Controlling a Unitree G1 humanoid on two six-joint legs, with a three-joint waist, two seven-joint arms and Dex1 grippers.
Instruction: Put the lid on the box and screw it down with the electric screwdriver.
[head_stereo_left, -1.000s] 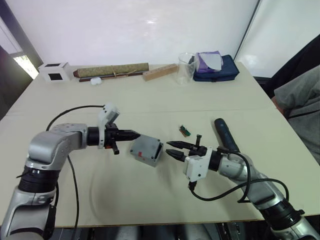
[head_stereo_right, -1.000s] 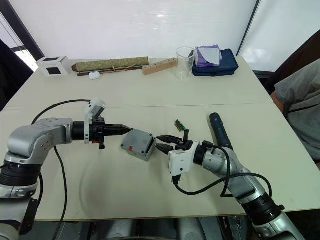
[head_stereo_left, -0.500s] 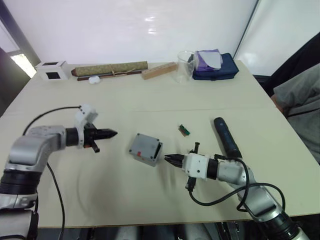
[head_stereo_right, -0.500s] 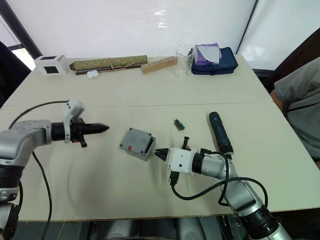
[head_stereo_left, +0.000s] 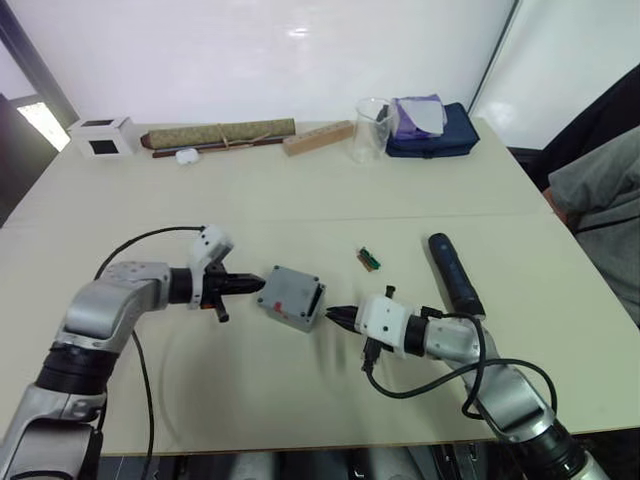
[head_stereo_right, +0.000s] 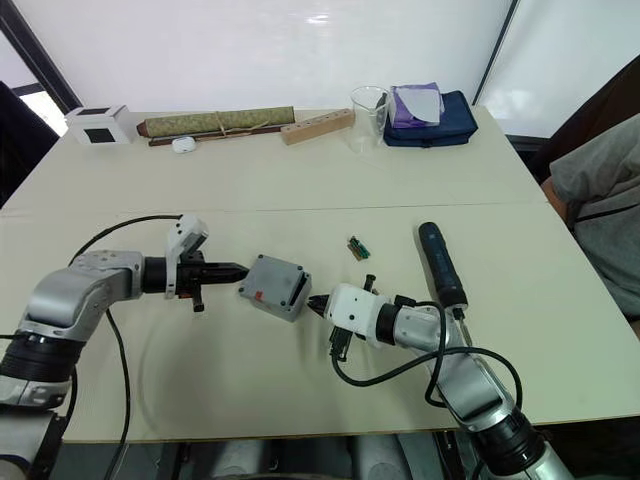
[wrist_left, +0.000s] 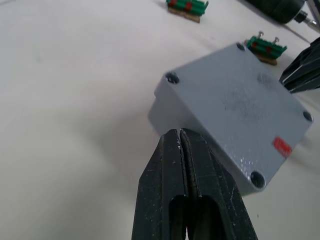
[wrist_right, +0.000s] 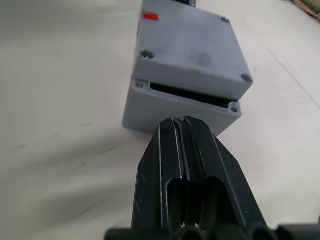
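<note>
Table (head_stereo_left: 330, 190) carried the grey box (wrist_right: 150, 107) near its middle, the lid (wrist_right: 192, 47) lying on it askew, one edge overhanging and a dark gap showing along the side nearest my right hand. Half a second before, my left hand (head_stereo_left: 252, 284) had been drawn well back; now it was in again, fingers clenched on nothing, its tip just beside the box wall. My right hand (head_stereo_left: 337, 315), clenched and empty too, pointed at the opposite side. I judged the lid not yet squared, so the electric screwdriver (head_stereo_left: 452, 275) lay untouched beside my right arm.
</note>
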